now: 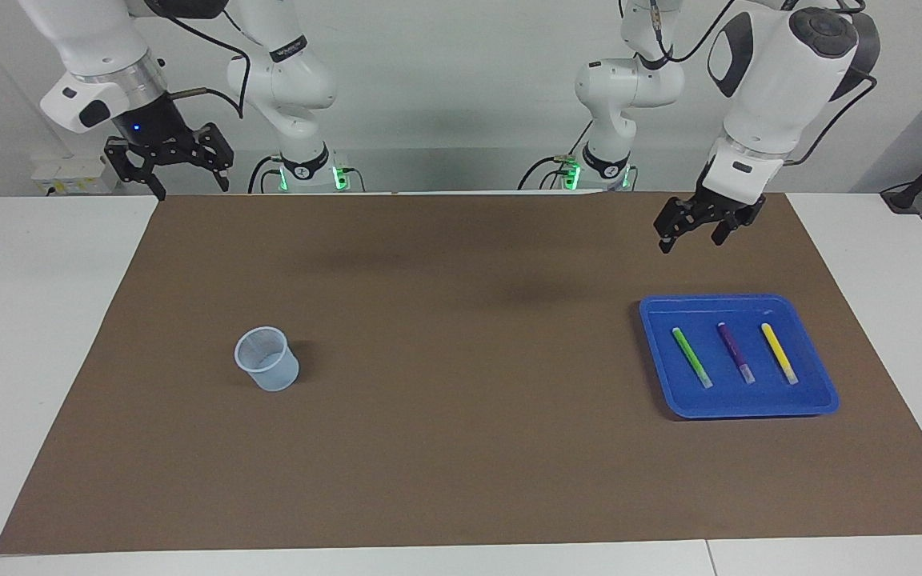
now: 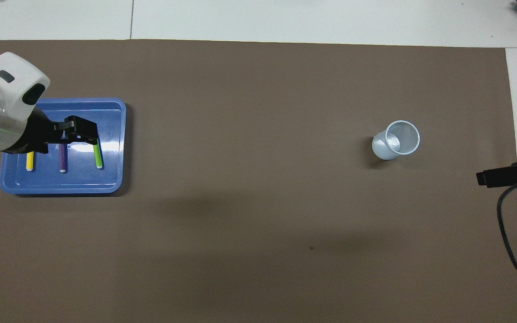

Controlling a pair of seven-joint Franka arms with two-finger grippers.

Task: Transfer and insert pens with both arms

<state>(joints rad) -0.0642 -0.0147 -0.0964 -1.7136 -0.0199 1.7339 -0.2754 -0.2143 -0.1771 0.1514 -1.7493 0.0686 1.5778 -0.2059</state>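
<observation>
Three pens lie side by side in a blue tray (image 1: 737, 410) at the left arm's end of the table: a green pen (image 1: 692, 358), a purple pen (image 1: 735, 352) and a yellow pen (image 1: 779, 353). From overhead the green pen (image 2: 98, 158), purple pen (image 2: 63, 161) and yellow pen (image 2: 29, 162) are partly covered by my left gripper (image 2: 79, 136). In the facing view the left gripper (image 1: 693, 239) hangs open and empty, high in the air and well clear of the pens. My right gripper (image 1: 191, 189) waits open and empty, raised over the mat's corner by its base.
A pale translucent cup (image 1: 267, 359) stands upright on the brown mat (image 1: 461, 448) toward the right arm's end, also seen from overhead as the cup (image 2: 396, 140). Only the tip of the right gripper (image 2: 492, 177) and a black cable show at that view's edge.
</observation>
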